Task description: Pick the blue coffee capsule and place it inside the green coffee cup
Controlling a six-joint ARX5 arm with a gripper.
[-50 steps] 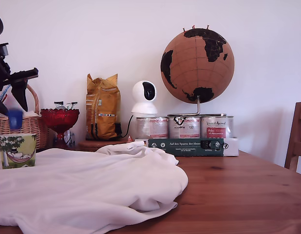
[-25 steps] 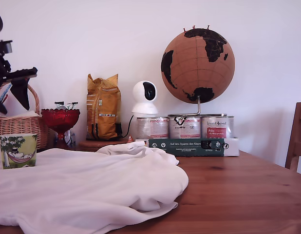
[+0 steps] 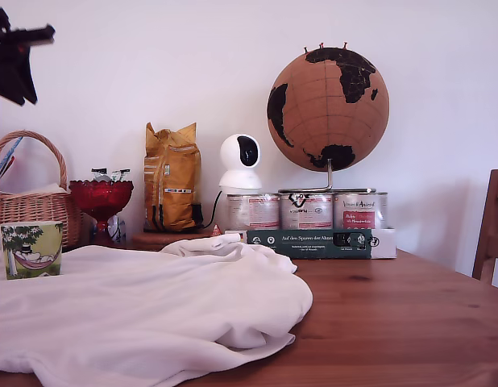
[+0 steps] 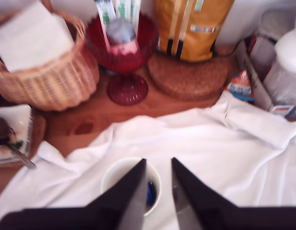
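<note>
The green coffee cup (image 3: 30, 250) stands on the white cloth at the exterior view's left, with its tree and hammock print facing the camera. From the wrist view I look down into the cup (image 4: 120, 173), and the blue coffee capsule (image 4: 151, 193) lies inside it. In the exterior view the capsule is hidden by the cup's wall. My gripper (image 3: 15, 68) hangs high above the cup at the top left corner. Its dark fingers (image 4: 133, 191) are close together, nearly closed and holding nothing.
A wicker basket (image 3: 27, 201) and a red glass bowl (image 3: 100, 197) stand just behind the cup. Further right are a yellow bag (image 3: 170, 177), a white camera (image 3: 239, 161), tins (image 3: 305, 211) and a globe (image 3: 328, 109). The white cloth (image 3: 152, 306) covers the table's left half. A chair (image 3: 491, 226) is far right.
A moment ago a blurred blue capsule was dropping below the gripper towards the cup. It is now gone from the exterior view, and the gripper has risen well above the basket.
</note>
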